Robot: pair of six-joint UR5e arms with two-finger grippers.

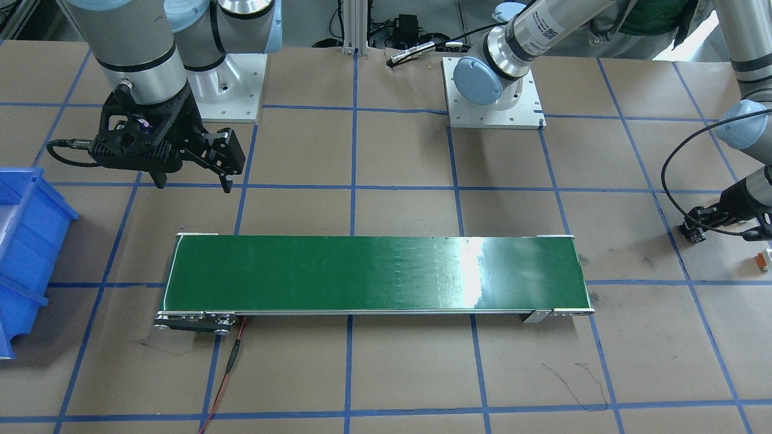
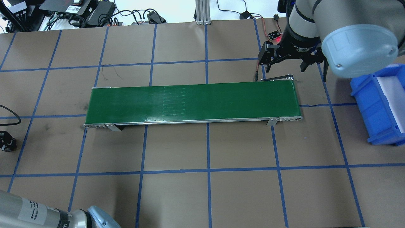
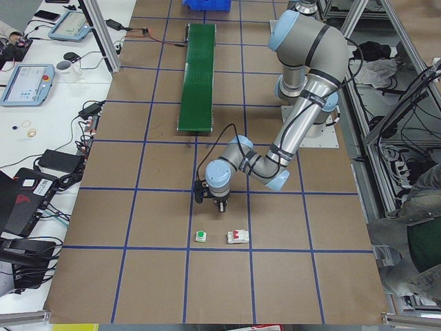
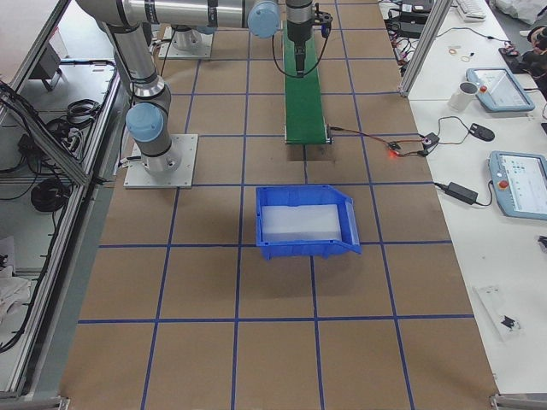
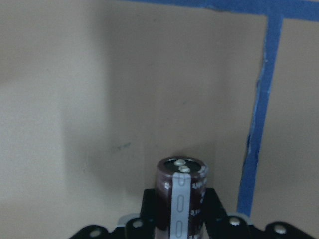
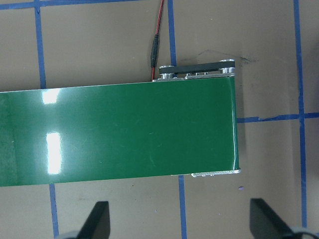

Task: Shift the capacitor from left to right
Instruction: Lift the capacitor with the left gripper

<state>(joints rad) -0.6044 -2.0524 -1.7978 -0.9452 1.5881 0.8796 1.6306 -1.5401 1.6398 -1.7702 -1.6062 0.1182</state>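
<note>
The capacitor [image 5: 180, 191], a stubby black cylinder with a pale grey stripe, sits between the two black fingers of my left gripper [image 5: 180, 219], which is closing on it. That gripper is low over the brown table at the left end [image 3: 212, 201], also seen at the frame edge in the front view [image 1: 693, 232] and in the overhead view [image 2: 6, 144]. My right gripper [image 1: 194, 185] is open and empty, hanging above the right end of the green conveyor belt [image 2: 193, 103]; its wide-apart fingers [image 6: 99, 221] show in the right wrist view.
A blue bin [image 2: 379, 107] stands beyond the belt's right end. A green button part [image 3: 200, 236] and a white breaker with a red switch [image 3: 237, 236] lie near the left gripper. A red wire [image 1: 232, 361] runs from the belt's motor end.
</note>
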